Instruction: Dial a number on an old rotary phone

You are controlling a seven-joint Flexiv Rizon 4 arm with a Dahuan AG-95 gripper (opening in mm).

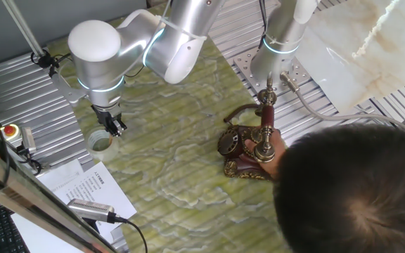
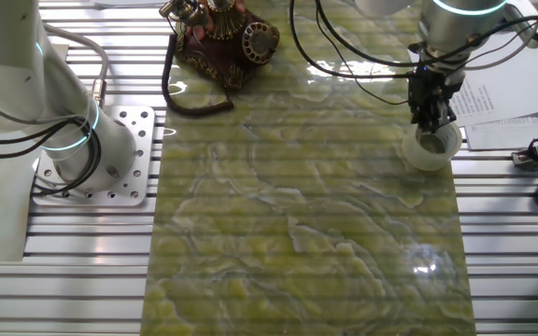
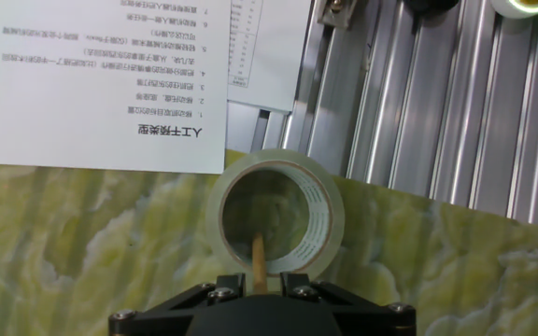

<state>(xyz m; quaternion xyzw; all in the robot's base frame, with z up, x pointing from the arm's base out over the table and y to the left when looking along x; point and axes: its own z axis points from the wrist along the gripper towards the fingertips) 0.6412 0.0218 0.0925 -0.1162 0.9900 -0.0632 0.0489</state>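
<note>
The gripper [image 1: 116, 127] hung just above the clear tape roll [image 3: 276, 210] near the printed sheet [image 3: 110, 84], its fingers together on a thin wooden stick [image 3: 259, 261]. The old rotary phone [image 1: 248, 144] sat well apart across the marbled table [image 2: 297, 215].

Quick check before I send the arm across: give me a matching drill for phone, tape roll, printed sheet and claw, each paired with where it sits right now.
Things:
1. phone
2. tape roll
3. printed sheet
4. claw

Places:
A. hanging just above the tape roll
B. flat on the mat's edge, ring opening up
C. at the far end of the mat from the claw, black cord trailing off it
D. half on the metal slats, beside the tape roll

Pairs: 1-C, 2-B, 3-D, 4-A
</note>
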